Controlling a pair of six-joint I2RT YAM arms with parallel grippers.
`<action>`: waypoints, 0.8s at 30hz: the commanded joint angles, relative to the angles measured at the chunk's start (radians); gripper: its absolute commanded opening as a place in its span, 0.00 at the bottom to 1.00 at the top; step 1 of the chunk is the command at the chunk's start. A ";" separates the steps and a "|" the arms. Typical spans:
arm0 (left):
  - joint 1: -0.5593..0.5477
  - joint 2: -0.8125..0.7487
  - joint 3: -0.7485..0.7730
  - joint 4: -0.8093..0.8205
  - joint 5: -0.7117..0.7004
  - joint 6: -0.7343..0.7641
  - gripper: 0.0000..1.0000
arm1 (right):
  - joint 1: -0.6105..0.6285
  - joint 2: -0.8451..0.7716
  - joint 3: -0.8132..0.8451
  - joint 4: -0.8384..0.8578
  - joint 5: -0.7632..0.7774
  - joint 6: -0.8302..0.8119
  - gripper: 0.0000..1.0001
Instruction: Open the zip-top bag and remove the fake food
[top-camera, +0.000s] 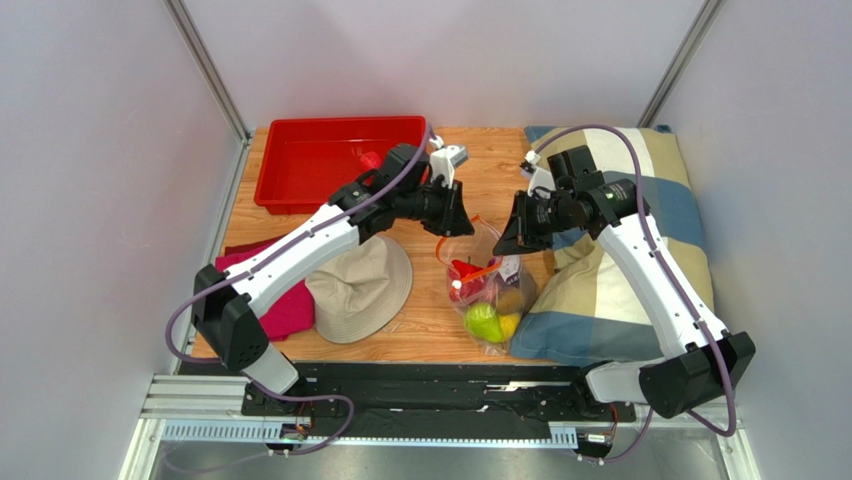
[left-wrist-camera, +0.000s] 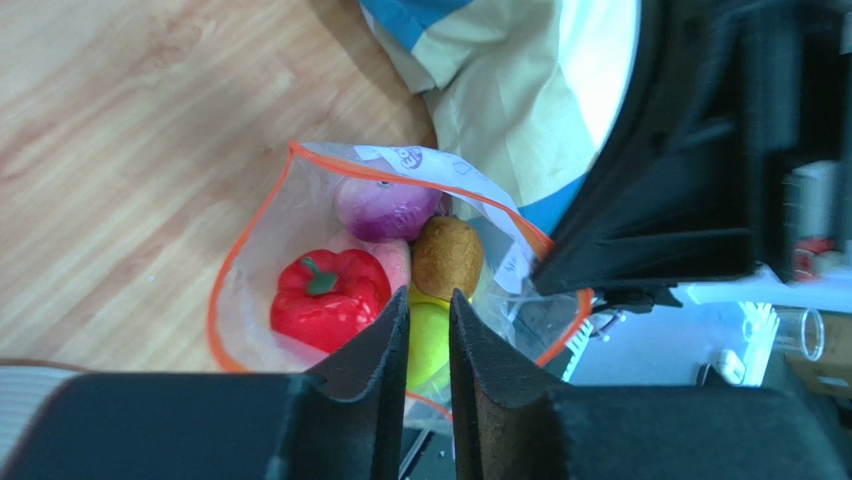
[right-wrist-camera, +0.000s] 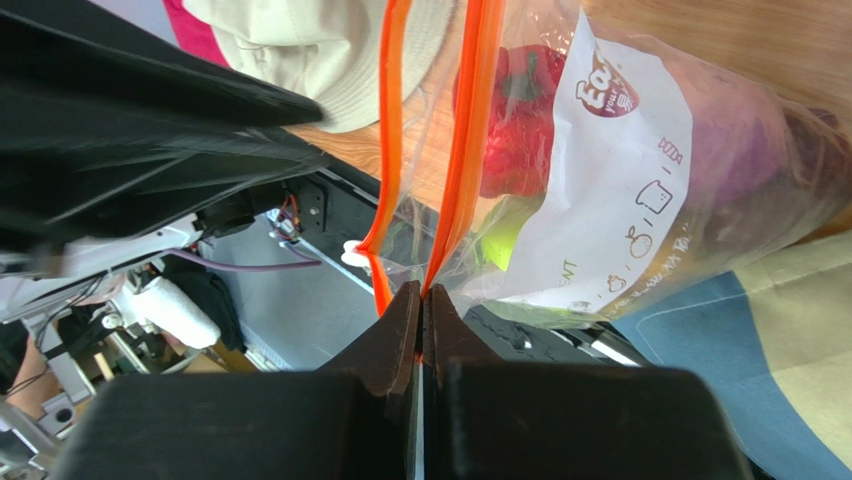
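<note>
From above, the zip-top bag (top-camera: 490, 285) stands between my left pincer (top-camera: 452, 225) and right pincer (top-camera: 505, 238) near the desk's (top-camera: 430, 325) front edge, against the pillow (top-camera: 620, 250), with the fake food (top-camera: 485, 322) bunched low inside. My left wrist alone looks down the open mouth at a red pepper (left-wrist-camera: 325, 300), purple onion (left-wrist-camera: 385, 208) and brown kiwi (left-wrist-camera: 447, 258), my left pincer's jaws slightly parted above them. Only my right wrist shows my right pincer clamped on the orange zipper strip (right-wrist-camera: 470, 130), beside the white label (right-wrist-camera: 610, 200).
</note>
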 joint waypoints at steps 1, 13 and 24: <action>-0.011 0.068 -0.016 0.058 -0.010 0.005 0.13 | 0.021 0.025 0.080 0.083 -0.078 0.045 0.00; -0.021 0.044 -0.070 -0.028 -0.169 0.045 0.42 | 0.082 0.093 0.096 0.178 -0.141 0.127 0.00; -0.034 0.142 -0.010 -0.089 -0.291 0.039 0.54 | 0.032 0.048 -0.040 0.181 -0.139 0.128 0.00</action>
